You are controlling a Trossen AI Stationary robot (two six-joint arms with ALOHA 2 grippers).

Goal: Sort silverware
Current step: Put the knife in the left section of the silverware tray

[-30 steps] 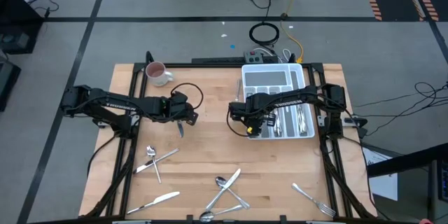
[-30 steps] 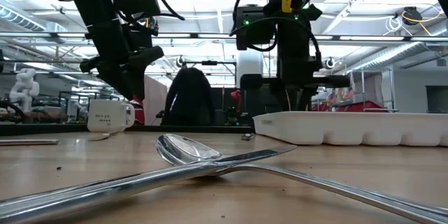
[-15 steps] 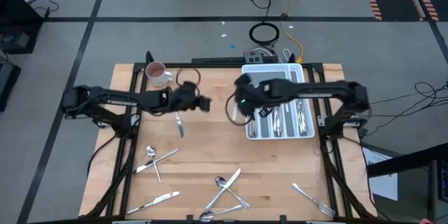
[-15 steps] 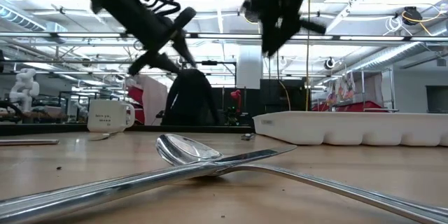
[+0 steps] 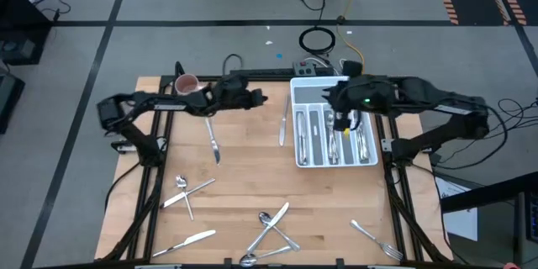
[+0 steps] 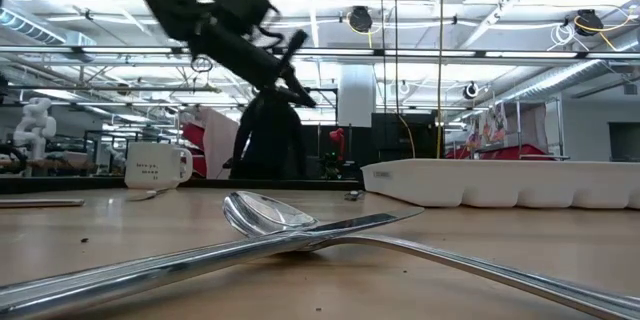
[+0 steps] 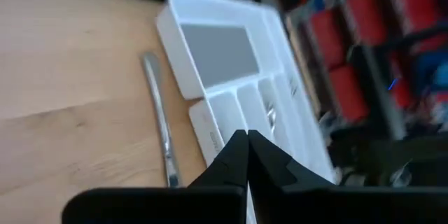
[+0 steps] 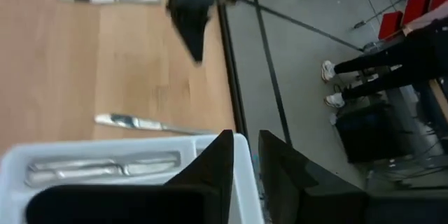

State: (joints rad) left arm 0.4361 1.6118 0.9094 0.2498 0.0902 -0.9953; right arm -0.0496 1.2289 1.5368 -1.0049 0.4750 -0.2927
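While both arms hang high | left gripper (image 5: 262, 97) pinched shut, empty, near mug (image 5: 187, 85) | right gripper (image 5: 338, 122) slightly parted, empty, over tray (image 5: 301, 153) | knife (image 5: 282, 126) lies just beside tray | open wide before descending

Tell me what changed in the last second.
Both arms lifted and swung toward the table's far edge: the left gripper left the knife on the table and shut empty; the right gripper moved from the tray's near corner to above the tray. The loose silverware and mug stayed put.
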